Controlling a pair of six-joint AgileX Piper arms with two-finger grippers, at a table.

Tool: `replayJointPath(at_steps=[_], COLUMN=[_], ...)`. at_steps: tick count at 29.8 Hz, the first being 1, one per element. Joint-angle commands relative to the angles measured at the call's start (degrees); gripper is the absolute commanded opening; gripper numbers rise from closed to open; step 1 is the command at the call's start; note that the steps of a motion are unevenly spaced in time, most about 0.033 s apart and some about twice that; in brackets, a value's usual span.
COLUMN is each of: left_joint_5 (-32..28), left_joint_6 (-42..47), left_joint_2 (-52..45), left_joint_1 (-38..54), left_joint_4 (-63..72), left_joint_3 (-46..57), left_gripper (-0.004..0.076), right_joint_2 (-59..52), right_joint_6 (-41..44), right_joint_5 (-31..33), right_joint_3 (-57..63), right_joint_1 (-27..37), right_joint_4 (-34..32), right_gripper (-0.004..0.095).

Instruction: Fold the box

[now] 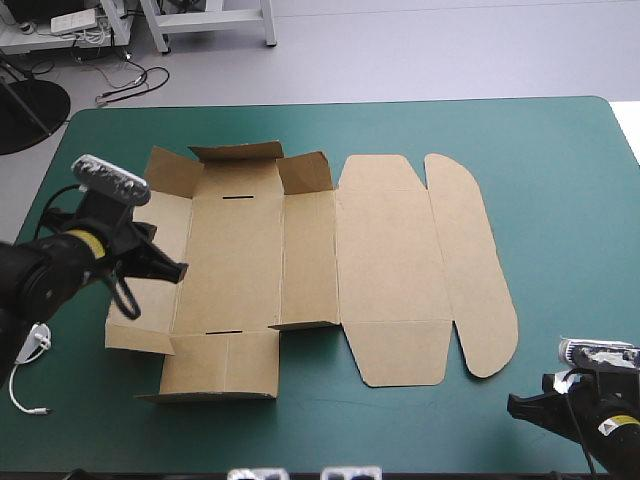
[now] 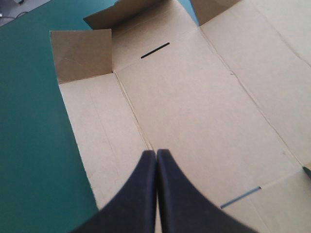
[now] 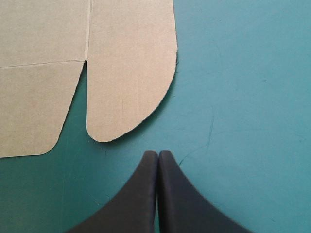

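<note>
Box (image 1: 380, 260) mid-frame: likely light, stiff; take an edge flap. Left gripper (image 2: 156, 153), right gripper (image 3: 158, 153) pinched together, empty.

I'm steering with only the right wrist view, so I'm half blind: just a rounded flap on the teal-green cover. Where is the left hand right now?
Observer: The left hand is over the left part of the box, the opposite side from your rounded flap.
Operator: Is it gripping the board?
Observer: No. In the left wrist view its fingers meet in one arch over the board, with nothing between them.
Operator: Any flaps up yet?
Observer: Yes. The flaps along the far edge of the left half stand partly raised, and the right half lies flat.
</note>
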State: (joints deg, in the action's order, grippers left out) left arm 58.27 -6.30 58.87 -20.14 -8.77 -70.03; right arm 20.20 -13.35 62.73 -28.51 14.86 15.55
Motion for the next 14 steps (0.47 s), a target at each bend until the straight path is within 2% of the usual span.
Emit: replayJointPath(at_steps=[1, 5, 14], left_joint_5=[-4.4, -4.1, 3.5], left_joint_6=[1.2, 0.5, -9.9], left_joint_2=[6.1, 12.5, 18.6], left_joint_1=[2.3, 10.0, 35.9], left_joint_4=[-1.7, 2.1, 24.9], left_joint_3=[-5.5, -9.3, -10.8], left_gripper=[-0.0009, -0.0008, -0.0008], right_joint_2=[0.5, 0.5, 0.5], right_joint_6=[-0.6, -0.6, -0.6], right_joint_5=[-3.1, -3.1, -3.8], right_joint_3=[-1.6, -1.6, -1.6], right_joint_1=[-0.1, -0.1, -0.1], right_joint_4=[1.0, 1.0, 1.0], right_gripper=[-0.0020, -0.0020, -0.0020])
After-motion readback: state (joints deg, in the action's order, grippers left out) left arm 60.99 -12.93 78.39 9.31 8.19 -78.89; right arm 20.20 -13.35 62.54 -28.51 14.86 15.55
